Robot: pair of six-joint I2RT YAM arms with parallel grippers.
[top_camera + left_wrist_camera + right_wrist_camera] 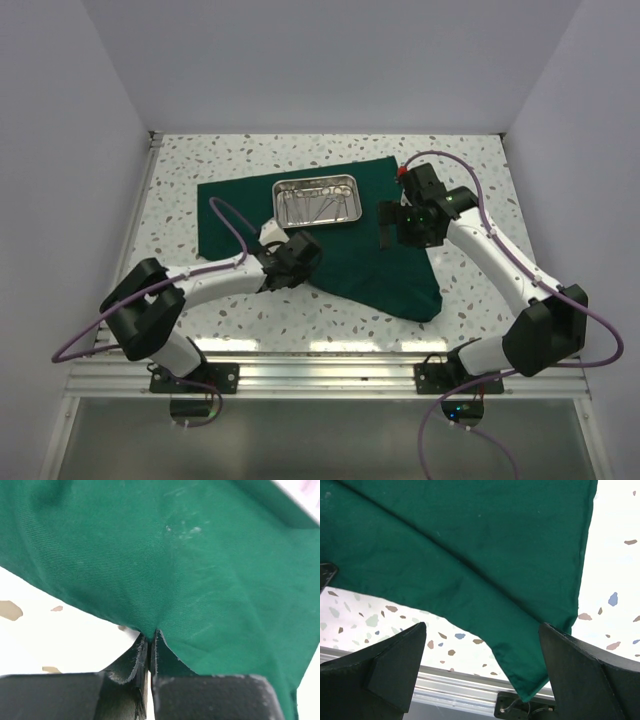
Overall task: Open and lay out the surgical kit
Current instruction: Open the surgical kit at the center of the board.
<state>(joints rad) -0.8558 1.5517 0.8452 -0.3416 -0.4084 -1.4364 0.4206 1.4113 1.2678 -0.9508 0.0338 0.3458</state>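
Nearest us, the left pincer [150, 652] is clamped tight on the near edge of the dark green cloth wrap [350, 255], lower centre of the overhead frame. The right pincer [482, 627] gapes wide, gripping nothing, over the cloth's right side. The cloth lies mostly spread on the worktop [470, 170], with the steel tray [356, 200] on its upper part and the instruments [315, 203] inside. We judge unfolding is in hand. Next, the pinched edge needs drawing flat without dragging the tray.
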